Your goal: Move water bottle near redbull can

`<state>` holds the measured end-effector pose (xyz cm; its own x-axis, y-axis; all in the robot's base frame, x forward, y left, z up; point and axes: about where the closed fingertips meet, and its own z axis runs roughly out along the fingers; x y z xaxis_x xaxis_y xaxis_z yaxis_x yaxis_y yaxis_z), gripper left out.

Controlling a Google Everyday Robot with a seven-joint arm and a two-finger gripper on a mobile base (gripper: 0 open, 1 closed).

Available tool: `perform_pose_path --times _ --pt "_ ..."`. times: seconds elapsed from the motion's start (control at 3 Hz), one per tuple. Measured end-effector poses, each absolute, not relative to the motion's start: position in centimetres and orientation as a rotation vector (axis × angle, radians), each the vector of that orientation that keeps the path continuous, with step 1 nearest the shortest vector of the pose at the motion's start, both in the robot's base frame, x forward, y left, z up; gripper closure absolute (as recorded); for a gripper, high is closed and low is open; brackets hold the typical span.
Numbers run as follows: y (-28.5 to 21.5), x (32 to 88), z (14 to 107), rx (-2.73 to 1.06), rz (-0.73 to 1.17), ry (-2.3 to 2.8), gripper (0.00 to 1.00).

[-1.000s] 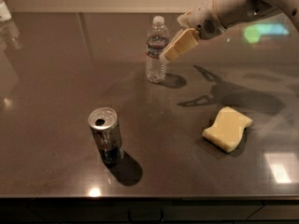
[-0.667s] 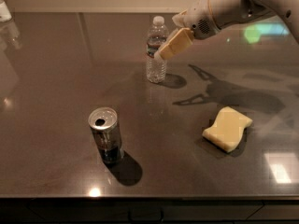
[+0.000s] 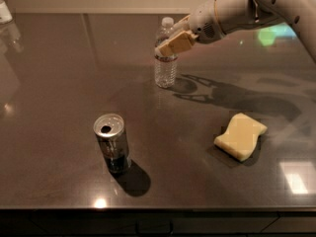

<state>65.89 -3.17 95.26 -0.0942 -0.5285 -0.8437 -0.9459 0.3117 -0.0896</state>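
Observation:
The water bottle (image 3: 165,68) is clear and ribbed with a white cap. It stands upright at the back middle of the dark table (image 3: 59,83). My gripper (image 3: 168,40) comes in from the upper right and is open around the bottle's upper half. One tan finger (image 3: 174,44) crosses in front of the label band; the other is behind the bottle. The redbull can (image 3: 111,143) is silver with a dark drinking hole. It stands upright at the front left, well apart from the bottle.
A pale yellow sponge (image 3: 241,136) lies at the right front. A small white object (image 3: 4,11) sits at the far left back corner. The table's front edge (image 3: 158,210) runs along the bottom.
My gripper has moved left and slightly down, from beside the bottle to around it. The bottle, can and sponge have not moved.

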Motion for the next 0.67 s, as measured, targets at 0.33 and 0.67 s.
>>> perform_pose_path --times 0.33,0.67 --pt "-3.0 65.3 95.5 -1.321 0.67 1.731 0.7" --pt "-3.3 63.3 96.5 -1.328 0.717 1.708 0.93"
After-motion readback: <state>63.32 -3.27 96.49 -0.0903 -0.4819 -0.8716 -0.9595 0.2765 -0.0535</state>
